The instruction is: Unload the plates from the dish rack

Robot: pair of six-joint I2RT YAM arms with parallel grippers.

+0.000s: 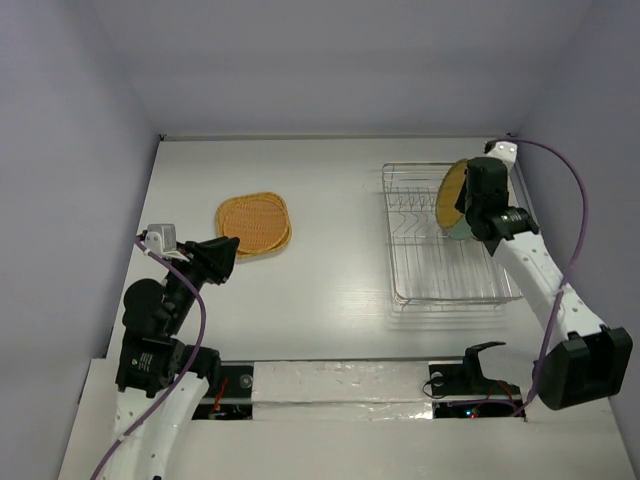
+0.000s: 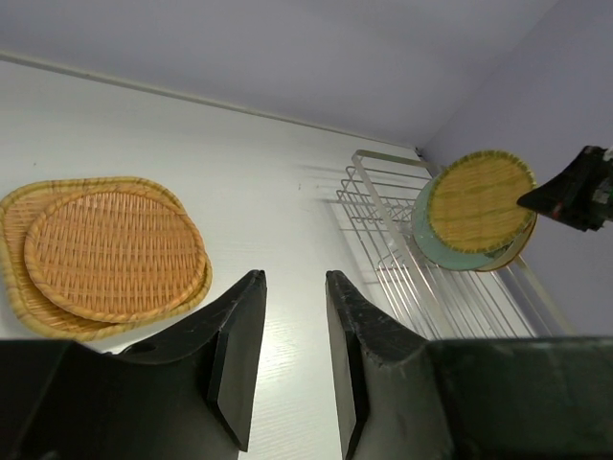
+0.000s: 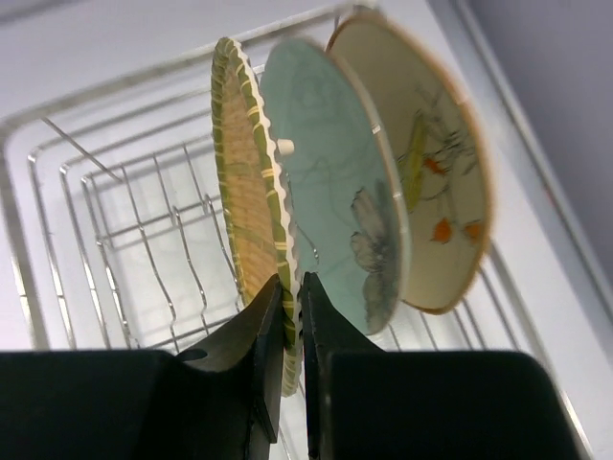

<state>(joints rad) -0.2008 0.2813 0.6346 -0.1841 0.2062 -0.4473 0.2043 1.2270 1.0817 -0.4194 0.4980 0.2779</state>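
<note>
The silver wire dish rack (image 1: 420, 280) stands at the right. In it, upright on edge, are a round orange-yellow woven plate (image 3: 239, 163), a pale green flowered plate (image 3: 335, 201) and a beige floral plate (image 3: 431, 163). My right gripper (image 3: 291, 287) is shut on the rim of the round woven plate (image 1: 450, 192), which stands high above the rack's wires. Two orange-yellow woven plates (image 1: 254, 222) lie stacked flat on the table at the left (image 2: 110, 251). My left gripper (image 2: 292, 278) is open and empty just to the front-left of that stack.
The white table ends at grey walls behind and at both sides. The rack's front rows of tines (image 3: 144, 240) hold nothing. The right arm (image 1: 540, 270) reaches along the rack's right side.
</note>
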